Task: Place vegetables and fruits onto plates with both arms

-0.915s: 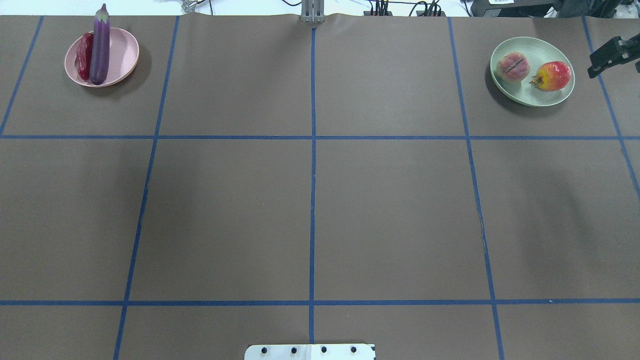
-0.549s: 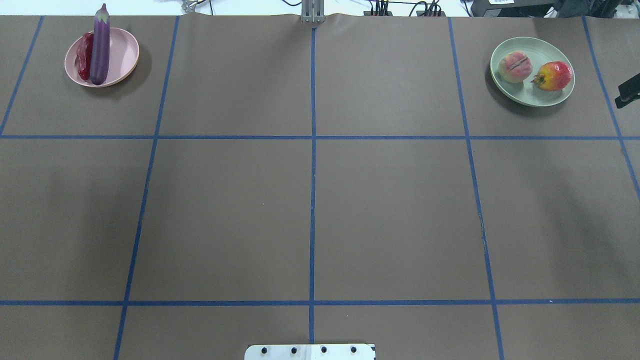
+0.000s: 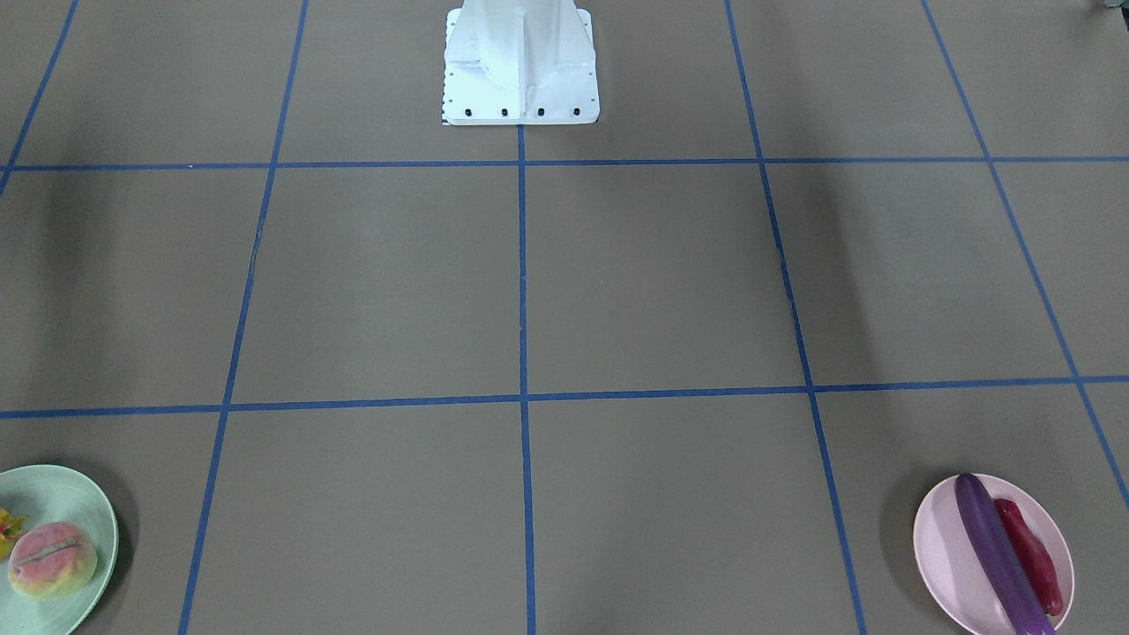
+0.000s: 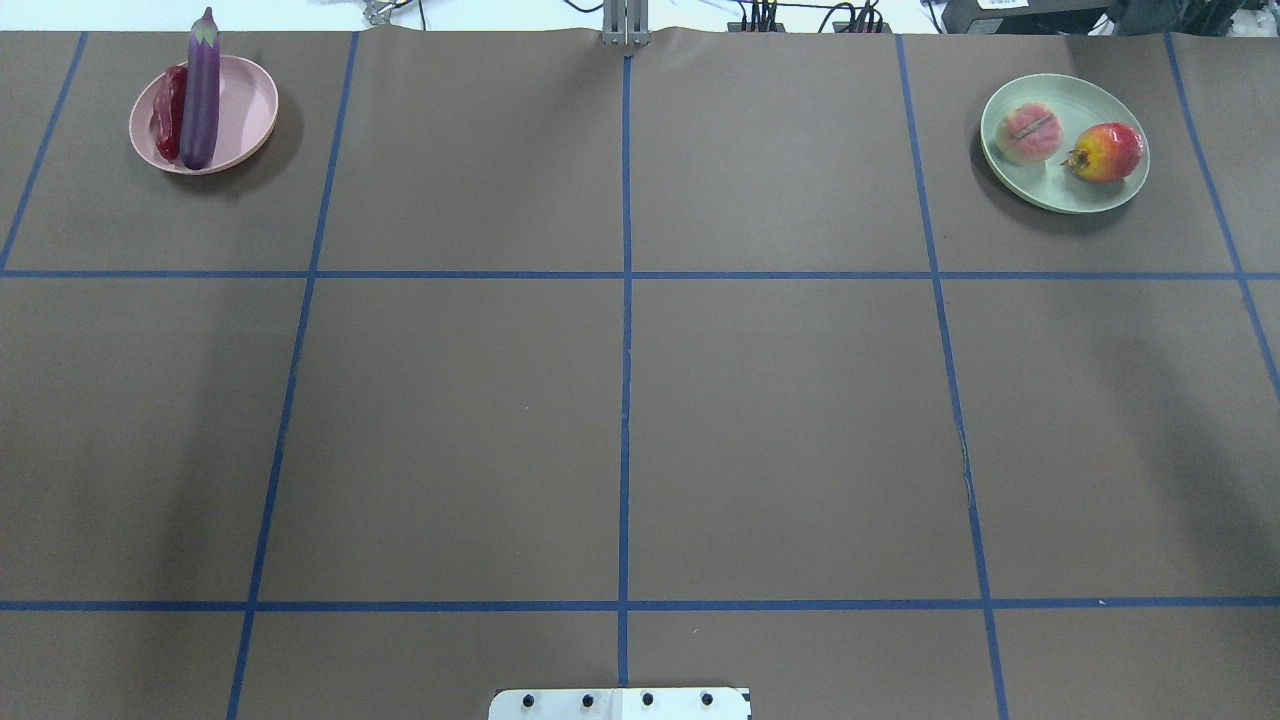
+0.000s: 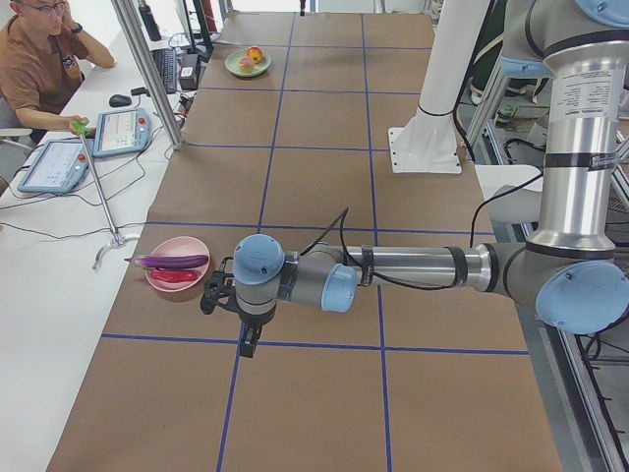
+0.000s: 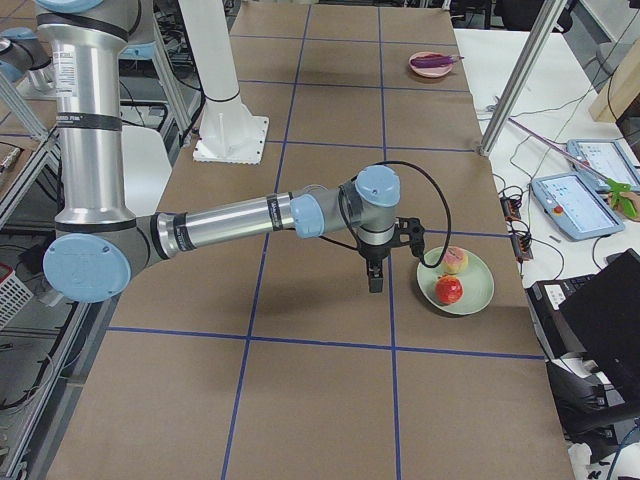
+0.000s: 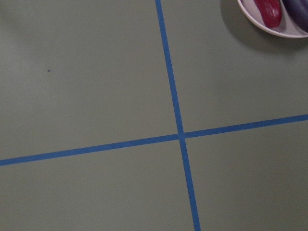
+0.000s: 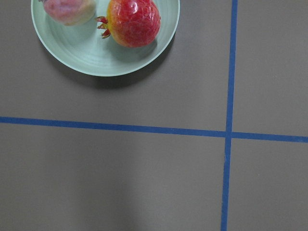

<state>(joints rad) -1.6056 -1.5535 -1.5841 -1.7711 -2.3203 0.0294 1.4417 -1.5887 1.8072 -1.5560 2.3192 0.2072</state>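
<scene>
Brown-papered table (image 4: pixel 780 430), gridded with blue tape, is being shown from every side, and nothing is being carried across it right now. Both arms are being held out low and level over the surface: the left arm (image 5: pixel 413 267) is being drawn back from the pink plate (image 4: pixel 245 105) at the far left corner, and the right arm (image 6: pixel 230 215) is being drawn back from the mint green plate (image 4: pixel 1065 185) at the far right corner. The left gripper (image 5: pixel 246 349) is being hung fingers-down just beside the pink plate, on the robot's side of it, and the right gripper (image 6: pixel 375 280) is being hung the same way just beside the mint plate; both are being caught only by the side cameras, so whether either claw is open or closed cannot be told. The eggplant (image 4: pixel 200 90) is being carried by the pink plate, laid straight across it with its pale cap poking out over the far rim. On the mint plate the pomegranate (image 4: pixel 1108 150) is being seated with its crown pointed at the peach (image 4: pixel 1027 133), which is being kept just beside it. The chili (image 4: pixel 168 115) is being tucked against the eggplant's left flank, inside the pink plate's rim.
</scene>
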